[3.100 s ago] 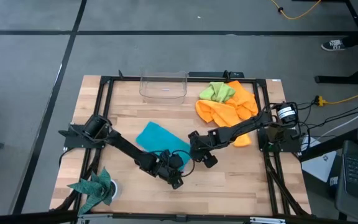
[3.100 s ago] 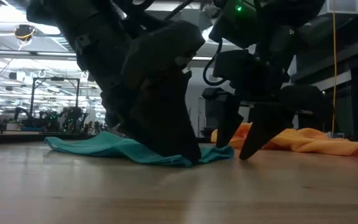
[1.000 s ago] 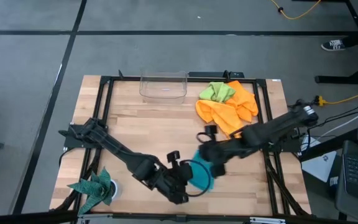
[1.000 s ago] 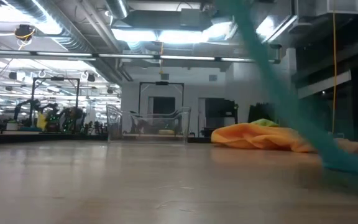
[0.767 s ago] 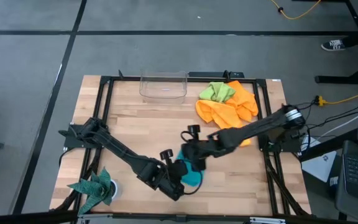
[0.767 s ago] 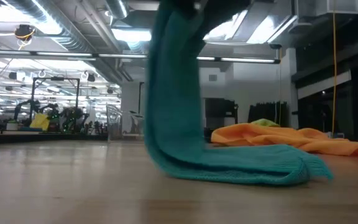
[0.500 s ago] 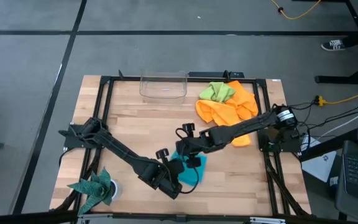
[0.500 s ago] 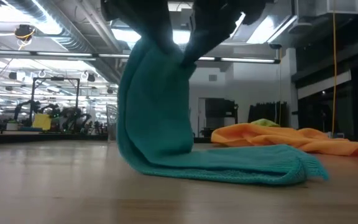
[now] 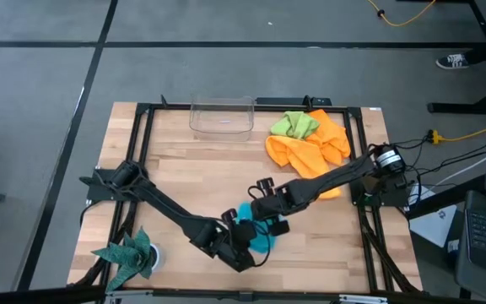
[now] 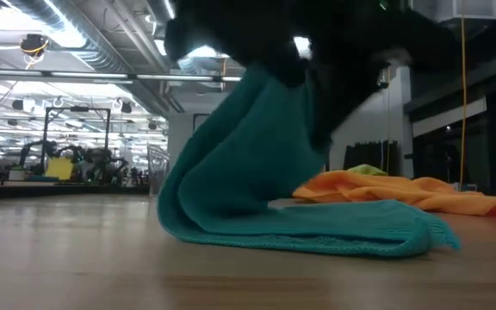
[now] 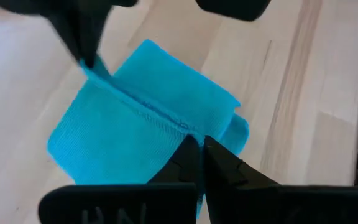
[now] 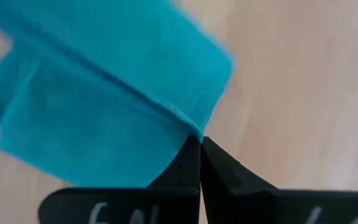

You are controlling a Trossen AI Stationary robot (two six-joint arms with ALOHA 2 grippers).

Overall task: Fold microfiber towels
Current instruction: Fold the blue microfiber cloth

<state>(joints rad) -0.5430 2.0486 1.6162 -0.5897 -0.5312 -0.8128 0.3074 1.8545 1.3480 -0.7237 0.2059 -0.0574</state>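
Observation:
The turquoise-blue towel (image 9: pixel 260 240) is near the table's front middle. In the low view (image 10: pixel 257 207) its lower layer lies on the table and its upper part rises to both grippers. My left gripper (image 9: pixel 243 241) and my right gripper (image 9: pixel 268 221) are both shut on its raised edge, close together. Two orange towels (image 9: pixel 310 148) and the lime-green towel (image 9: pixel 295 125) lie heaped at the far right. My left gripper pinches one end of the towel's raised edge (image 11: pixel 188 127) between its two fingers. The edge is held above the table, and the cloth slopes down from it to the layer on the table. My right gripper pinches the other end of that edge, at a corner (image 12: pixel 194 127), between its two fingers. The cloth hangs from it, slack, folded over the lower layer (image 10: pixel 351 237) that lies on the table.
A clear plastic bin (image 9: pixel 222 116) stands at the far middle. A dark teal spiky-leaved potted plant stands at the near left corner. A black frame (image 9: pixel 142 135) runs round the table. Bare wood shows left of the towel.
Both grippers have carried the towel's held edge toward the table's left, and its lower end has come to lie on the table. Then they have gone back a little to the right and down. The towel now bends over itself, with its fold on the left.

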